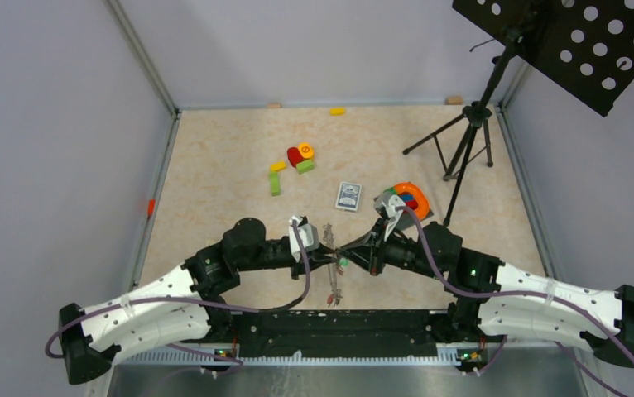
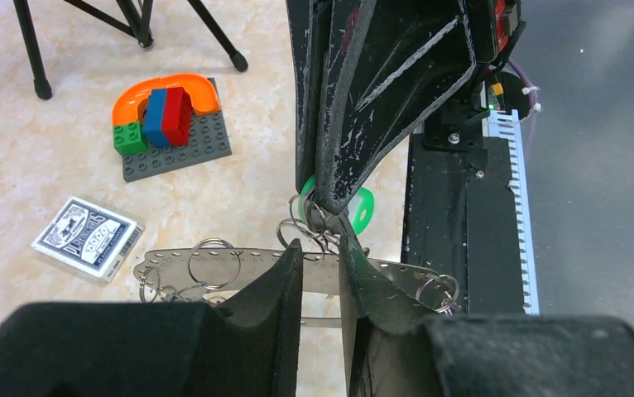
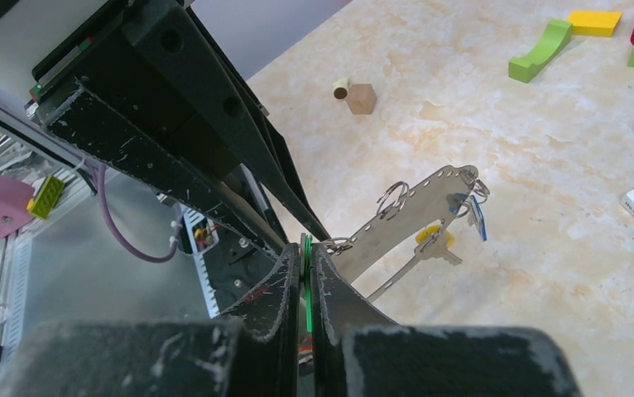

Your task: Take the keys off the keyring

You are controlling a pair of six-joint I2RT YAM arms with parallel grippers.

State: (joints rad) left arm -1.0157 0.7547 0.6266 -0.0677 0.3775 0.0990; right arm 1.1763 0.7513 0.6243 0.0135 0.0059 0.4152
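Left gripper (image 2: 320, 277) clamps keyring (image 2: 173, 263); right gripper (image 3: 307, 248) pinches green-tagged key (image 2: 362, 208). We see yellow-tagged key (image 3: 431, 237), blue-tagged key (image 3: 477, 222) attached; none freed, all left.

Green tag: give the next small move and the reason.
Probably draw the right end effector slowly away from the metal strip: it pinches the green tag, which is linked to the strip, and the left end effector clamps that strip.

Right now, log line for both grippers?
left gripper: straddling perforated grey metal keyring, grip unclear | right gripper: shut on green plastic key tag
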